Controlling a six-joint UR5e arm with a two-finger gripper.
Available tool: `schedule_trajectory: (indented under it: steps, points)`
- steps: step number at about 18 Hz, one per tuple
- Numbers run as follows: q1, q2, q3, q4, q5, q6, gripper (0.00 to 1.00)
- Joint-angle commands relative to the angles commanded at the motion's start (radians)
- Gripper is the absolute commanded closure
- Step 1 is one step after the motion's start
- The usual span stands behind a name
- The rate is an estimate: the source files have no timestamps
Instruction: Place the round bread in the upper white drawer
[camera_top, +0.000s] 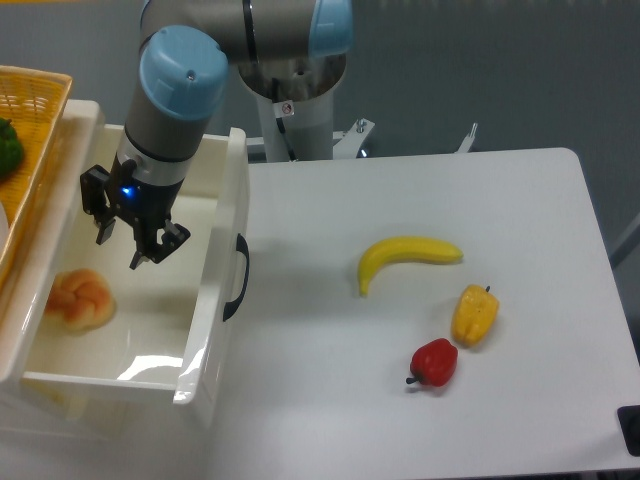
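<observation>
The round bread (80, 299), a golden-orange knotted bun, lies on the floor of the upper white drawer (215, 300) near its left wall. The drawer stands pulled out, its black curved handle (238, 277) facing the table. My gripper (122, 248) hangs open above the drawer's inside, up and to the right of the bread, with nothing between its fingers.
A woven yellow basket (30, 150) with something green in it sits at the far left, above the drawer. On the white table lie a banana (408, 256), a yellow pepper (475, 314) and a red pepper (434, 362). The arm's base (295, 100) stands behind the drawer.
</observation>
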Motion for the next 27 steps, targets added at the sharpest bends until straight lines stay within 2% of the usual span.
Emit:
schedule_trajectory:
  steps: [5, 11, 12, 13, 15, 17, 21, 23, 27]
  points:
    - [0.02, 0.011, 0.009, 0.002, 0.003, 0.0, 0.42]
    - [0.113, 0.055, 0.009, 0.002, 0.005, 0.0, 0.39]
    - [0.133, 0.063, 0.009, 0.002, 0.005, -0.002, 0.35]
    - [0.146, 0.066, 0.009, 0.002, 0.006, 0.0, 0.28]
    - [0.176, 0.075, 0.009, 0.003, 0.02, 0.002, 0.08]
    - [0.19, 0.075, 0.009, 0.002, 0.038, 0.041, 0.01]
    - [0.199, 0.075, 0.008, 0.003, 0.135, 0.078, 0.0]
    - [0.206, 0.074, 0.006, 0.0, 0.199, 0.139, 0.0]
    - [0.244, 0.074, 0.002, 0.0, 0.238, 0.176, 0.0]
